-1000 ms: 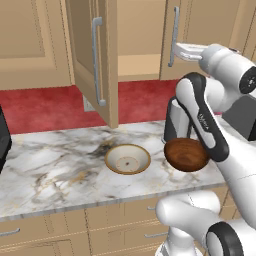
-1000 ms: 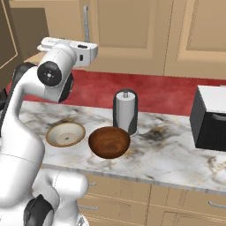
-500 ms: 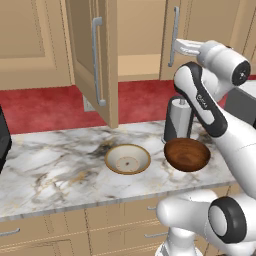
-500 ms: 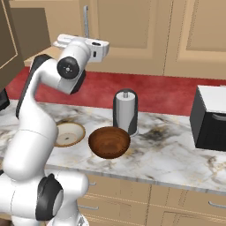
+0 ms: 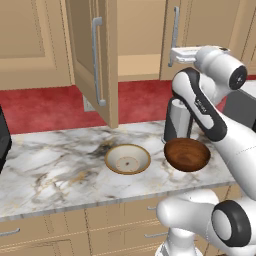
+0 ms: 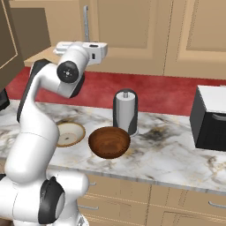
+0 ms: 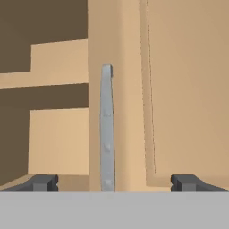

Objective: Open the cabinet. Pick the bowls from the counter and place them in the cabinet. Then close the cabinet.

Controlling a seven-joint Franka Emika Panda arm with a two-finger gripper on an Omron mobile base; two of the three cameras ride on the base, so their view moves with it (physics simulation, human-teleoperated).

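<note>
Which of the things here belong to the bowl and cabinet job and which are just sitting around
Part of the job:
- cabinet, left door swung open, right door shut
- right door's handle, lined up between the open gripper tips
- cream bowl on the counter
- brown wooden bowl on the counter

Just lying about:
- grey canister behind the brown bowl
- black appliances on the counter

Matt tan wood cabinet [image 5: 140, 35]; glossy veined marble counter [image 5: 60, 170].

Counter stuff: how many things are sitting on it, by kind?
Bowls: 2, the cream bowl and the brown wooden bowl.
Grey canister: 1.
Black appliances: 2.
Total: 5 on the counter.
</note>
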